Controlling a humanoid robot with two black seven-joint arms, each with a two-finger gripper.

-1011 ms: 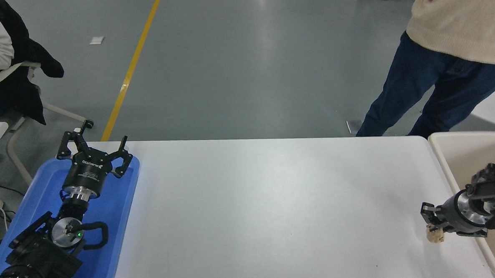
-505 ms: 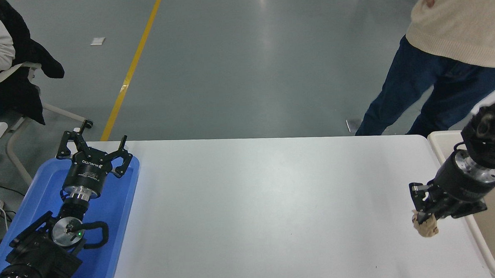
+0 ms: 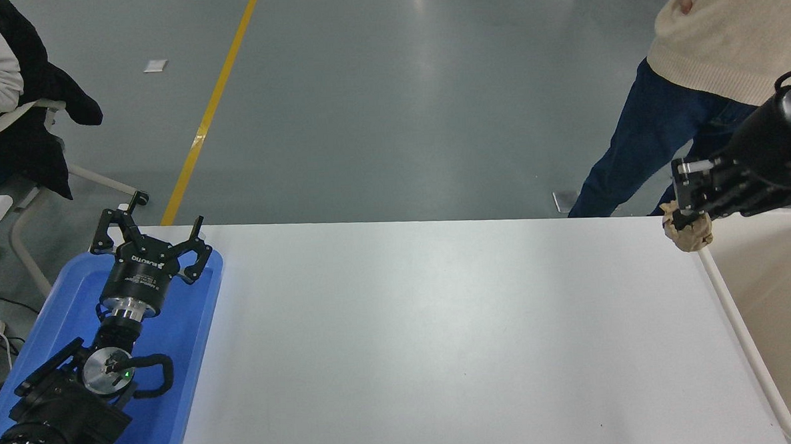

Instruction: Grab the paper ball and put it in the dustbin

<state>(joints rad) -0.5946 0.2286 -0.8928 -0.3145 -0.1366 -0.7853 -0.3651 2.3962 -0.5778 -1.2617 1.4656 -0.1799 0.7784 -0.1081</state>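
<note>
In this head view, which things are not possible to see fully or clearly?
- Cream-beige rectangular plastic dustbin: cut off by the right and bottom edges; only its left rim and part of the inside show.
- Tan-brown crumpled paper ball: its top is covered by the right gripper holding it.
- Right arm: runs out of the right edge.
- Shallow blue plastic tray: largely hidden by the parked left gripper and arm.
- Standing person: cut off by the top edge.

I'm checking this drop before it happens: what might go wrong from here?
1. The paper ball hangs from the right claw at the far-left corner of the dustbin, not clearly over its opening; released here, it may hit the rim and land on the table.
2. Only the ball's top looks pinched, so it might slip early.
3. A person stands close behind the arm.
</note>
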